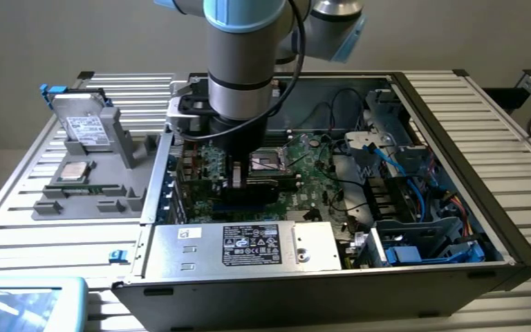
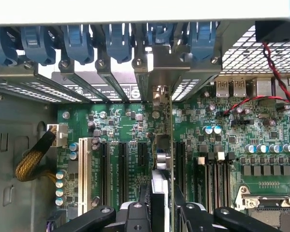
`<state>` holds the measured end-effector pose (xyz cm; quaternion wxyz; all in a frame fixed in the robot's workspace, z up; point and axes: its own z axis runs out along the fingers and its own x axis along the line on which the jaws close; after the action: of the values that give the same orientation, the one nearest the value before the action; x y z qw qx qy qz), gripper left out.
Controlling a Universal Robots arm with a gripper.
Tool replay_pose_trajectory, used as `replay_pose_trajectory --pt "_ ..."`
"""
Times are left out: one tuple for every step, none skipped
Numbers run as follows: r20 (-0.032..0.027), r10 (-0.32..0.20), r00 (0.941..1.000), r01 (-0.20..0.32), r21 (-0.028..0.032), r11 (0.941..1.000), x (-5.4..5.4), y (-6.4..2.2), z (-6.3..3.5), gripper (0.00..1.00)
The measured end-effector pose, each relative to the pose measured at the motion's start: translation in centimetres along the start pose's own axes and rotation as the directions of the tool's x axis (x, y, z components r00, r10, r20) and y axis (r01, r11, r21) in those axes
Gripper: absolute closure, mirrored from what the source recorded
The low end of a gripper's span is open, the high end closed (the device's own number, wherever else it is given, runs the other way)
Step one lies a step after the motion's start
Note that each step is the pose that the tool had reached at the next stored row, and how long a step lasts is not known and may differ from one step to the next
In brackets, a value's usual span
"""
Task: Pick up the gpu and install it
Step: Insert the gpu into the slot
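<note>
The tool [image 2: 159,212] hangs low inside the open computer case [image 1: 450,124], its jaws partly closed on the gpu [image 2: 160,186], one finger [image 2: 135,215] on each face of the card. The gpu stands on edge between them, seen as a thin strip that runs from the fingertips away toward the case's rear wall. Its far end meets the row of metal slot covers [image 2: 111,79] there, under the blue retaining clips [image 2: 77,41]. Whether its lower edge sits fully in a slot I cannot tell.

Directly under the tool lies the green motherboard [image 2: 125,125]. Black expansion slots [image 2: 122,166] run alongside the card just beside one finger, with a white slot [image 2: 82,181] further out on that side and a braided yellow cable [image 2: 31,159] beyond it. On the tool's other side are more black slots [image 2: 208,179], a row of capacitors [image 2: 268,148] and a red and black wire [image 2: 275,72].

In the exterior view the arm [image 1: 243,62] comes straight down over the board, with the processor socket [image 1: 270,162] just beside the tool and the power supply [image 1: 247,245] near it, along the case's near edge. Well apart from the tool, outside the case, a silver drive [image 1: 86,128] with a white label stands in a grey fixture [image 1: 90,200] on the slatted worktop [image 1: 487,117]
</note>
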<state>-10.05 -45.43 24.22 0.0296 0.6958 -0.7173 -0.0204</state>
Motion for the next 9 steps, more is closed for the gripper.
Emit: replay_pose_trajectory --pt "-0.0001 0.000 1.0000 0.000 -0.0001 1.0000 0.00 0.01 0.00 0.71" --pt "-0.0001 0.000 1.0000 0.000 -0.0001 1.0000 0.00 0.01 0.00 0.71" --pt "-0.0001 0.000 1.0000 0.000 -0.0001 1.0000 0.00 0.02 0.00 0.71" --pt "-0.0001 0.000 1.0000 0.000 -0.0001 1.0000 0.00 0.02 0.00 0.71" --pt "-0.0001 0.000 1.0000 0.000 0.0000 1.0000 -0.01 0.02 -0.01 0.71" --pt "0.0001 0.000 1.0000 0.000 0.0002 1.0000 -0.02 0.02 -0.01 0.71" --pt "0.0001 0.000 1.0000 0.000 0.0003 1.0000 -0.03 0.03 -0.01 0.71" --pt "0.0000 0.000 1.0000 0.000 0.0004 1.0000 -0.03 0.04 -0.02 0.71" --pt "0.0000 0.000 1.0000 0.000 0.0005 1.0000 -0.04 0.06 -0.02 0.71"
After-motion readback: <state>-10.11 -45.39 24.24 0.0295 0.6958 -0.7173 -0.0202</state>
